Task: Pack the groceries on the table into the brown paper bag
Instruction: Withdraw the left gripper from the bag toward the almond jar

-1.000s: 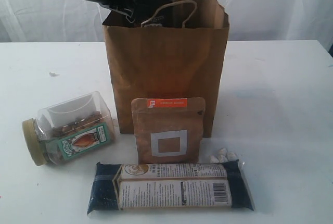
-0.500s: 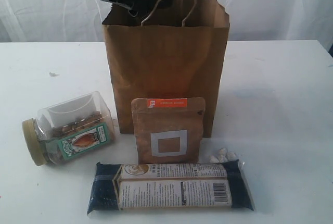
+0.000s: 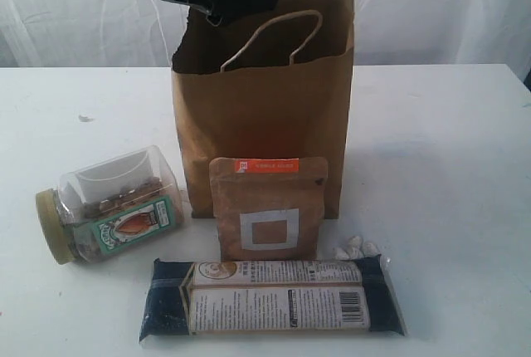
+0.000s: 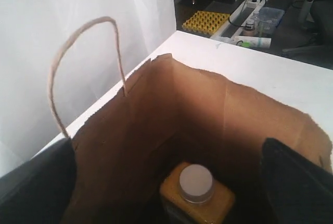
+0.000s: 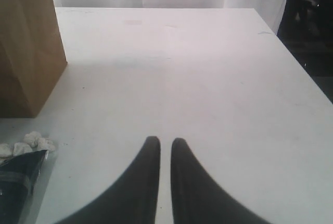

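Brown paper bag point(image 3: 262, 116) stands on white table point(image 3: 448, 166) — pale curtain point(image 3: 431, 8) behind.

We see the brown paper bag point(image 3: 265, 124) as matt, creased kraft paper, with handles point(image 4: 99, 20) of twisted paper cord. The clear nut jar point(image 3: 112, 199) looks like glossy plastic — the long dark-blue packet point(image 3: 270, 296) is shiny film. The table point(image 3: 448, 166) is smooth, matt white.
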Action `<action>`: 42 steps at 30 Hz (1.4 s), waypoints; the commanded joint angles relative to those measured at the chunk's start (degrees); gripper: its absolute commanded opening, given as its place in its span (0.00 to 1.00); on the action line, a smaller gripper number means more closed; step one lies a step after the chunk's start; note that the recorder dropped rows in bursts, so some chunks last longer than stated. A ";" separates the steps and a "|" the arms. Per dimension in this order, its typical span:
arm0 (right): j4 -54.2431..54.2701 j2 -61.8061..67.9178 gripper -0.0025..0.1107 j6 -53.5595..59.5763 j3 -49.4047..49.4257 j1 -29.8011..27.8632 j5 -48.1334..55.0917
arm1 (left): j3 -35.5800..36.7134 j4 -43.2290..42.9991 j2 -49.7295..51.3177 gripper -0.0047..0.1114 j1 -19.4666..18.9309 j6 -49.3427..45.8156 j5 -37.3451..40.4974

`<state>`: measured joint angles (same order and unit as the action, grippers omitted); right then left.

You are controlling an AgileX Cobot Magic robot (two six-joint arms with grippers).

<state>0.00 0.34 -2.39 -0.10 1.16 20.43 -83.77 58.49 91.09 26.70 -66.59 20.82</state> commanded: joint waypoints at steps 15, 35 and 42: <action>-0.36 -0.34 0.09 0.01 0.10 0.18 -0.35 | -4.33 0.94 -12.47 0.85 0.25 -6.49 -3.16; -0.36 -0.34 0.09 0.01 0.10 0.18 -0.35 | 10.93 -78.08 -22.38 0.85 0.25 45.83 36.13; -0.36 -0.34 0.09 0.01 0.10 0.18 -0.35 | 25.07 -85.94 -21.81 0.85 0.25 58.96 26.52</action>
<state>0.00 0.34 -2.39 -0.10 1.16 20.43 -62.66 -21.82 69.09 26.70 -17.53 50.47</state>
